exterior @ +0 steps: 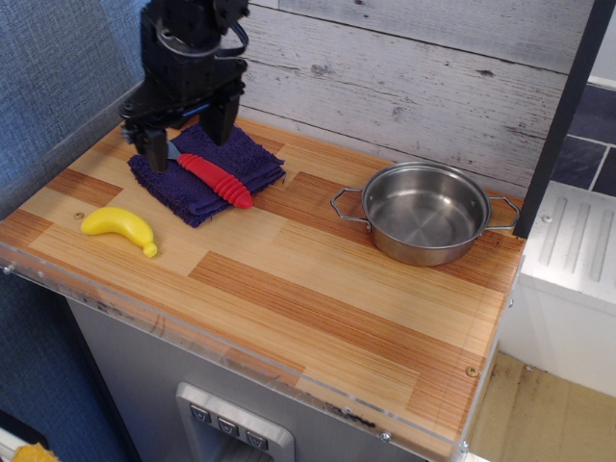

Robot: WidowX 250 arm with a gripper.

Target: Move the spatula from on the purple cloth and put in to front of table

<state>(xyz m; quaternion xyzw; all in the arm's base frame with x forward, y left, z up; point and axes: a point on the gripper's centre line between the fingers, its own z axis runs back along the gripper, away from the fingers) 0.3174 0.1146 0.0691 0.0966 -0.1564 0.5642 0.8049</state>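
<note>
Gripper: your black gripper has its fingers spread, straddling the spatula's metal end.
Spatula: the red-ribbed-handled, silver-headed spatula lies directly beneath, on the folded dark purple terry cloth.
Table: the striped wooden table lies under everything.

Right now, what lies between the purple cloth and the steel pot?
Nothing. In the single view, bare striped wood of the table runs from the purple cloth to the steel pot.
</note>
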